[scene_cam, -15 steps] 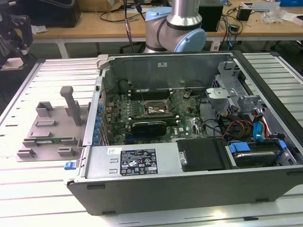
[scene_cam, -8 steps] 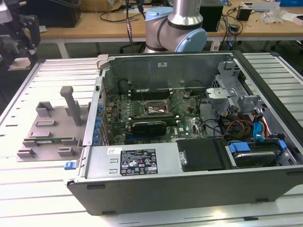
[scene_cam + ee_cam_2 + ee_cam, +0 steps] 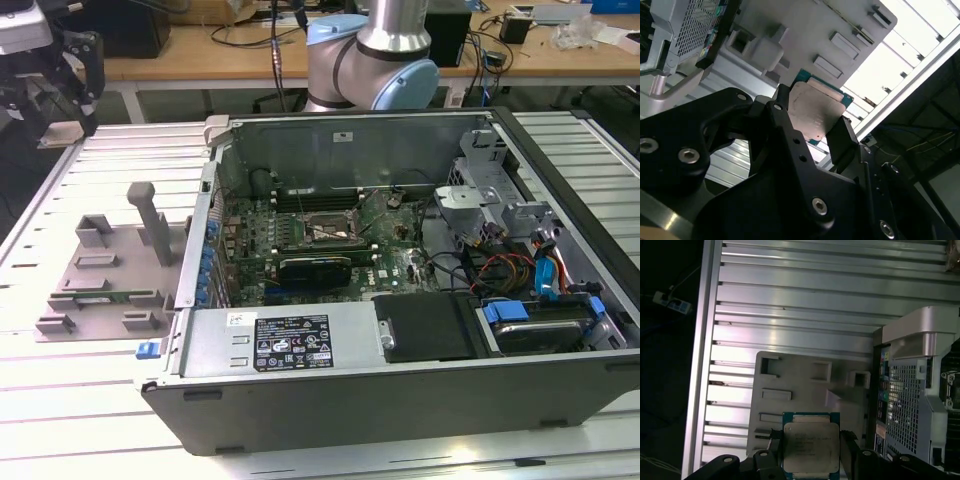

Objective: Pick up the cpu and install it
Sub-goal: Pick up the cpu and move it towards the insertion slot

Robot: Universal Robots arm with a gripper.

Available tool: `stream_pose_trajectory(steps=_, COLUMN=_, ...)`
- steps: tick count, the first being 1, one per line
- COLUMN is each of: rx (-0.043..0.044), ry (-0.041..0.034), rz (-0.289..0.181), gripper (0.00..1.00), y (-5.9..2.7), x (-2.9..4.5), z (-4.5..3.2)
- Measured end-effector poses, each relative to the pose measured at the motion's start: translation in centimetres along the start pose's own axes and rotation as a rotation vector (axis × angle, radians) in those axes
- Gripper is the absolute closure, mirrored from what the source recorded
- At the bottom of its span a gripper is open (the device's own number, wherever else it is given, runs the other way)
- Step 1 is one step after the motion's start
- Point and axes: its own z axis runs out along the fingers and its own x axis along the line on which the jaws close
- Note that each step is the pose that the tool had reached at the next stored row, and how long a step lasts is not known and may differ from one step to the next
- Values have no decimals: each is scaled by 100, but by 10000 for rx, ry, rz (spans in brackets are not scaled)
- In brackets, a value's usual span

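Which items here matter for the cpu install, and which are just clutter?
Job:
cpu, held in the gripper
socket frame on the motherboard
open computer case

Lying about:
grey fixture tray
memory stick in that tray
drive cables

A small square cpu (image 3: pixel 811 447) shows a dull, faintly scuffed silver metal lid over a green board rim; the gripper (image 3: pixel 811 442) has matt black fingers (image 3: pixel 847 447) set with shiny steel screws (image 3: pixel 689 156); the moulded grey plastic fixture tray (image 3: pixel 800 380) looks matt and smooth, the ribbed aluminium table (image 3: pixel 790 300) has a satin sheen, and the open computer case (image 3: pixel 330 140) is bare grey sheet metal, partly perforated
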Motion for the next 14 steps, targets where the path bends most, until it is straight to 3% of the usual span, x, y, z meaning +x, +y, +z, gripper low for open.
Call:
stream_pose_trajectory(steps=4, rx=0, ry=0, rz=0, gripper=45, y=-7, x=-80, z=-1)
stream_pose_trajectory(steps=14, rx=0, ry=4, rz=0, gripper=45, y=-39, x=-383, z=-3)
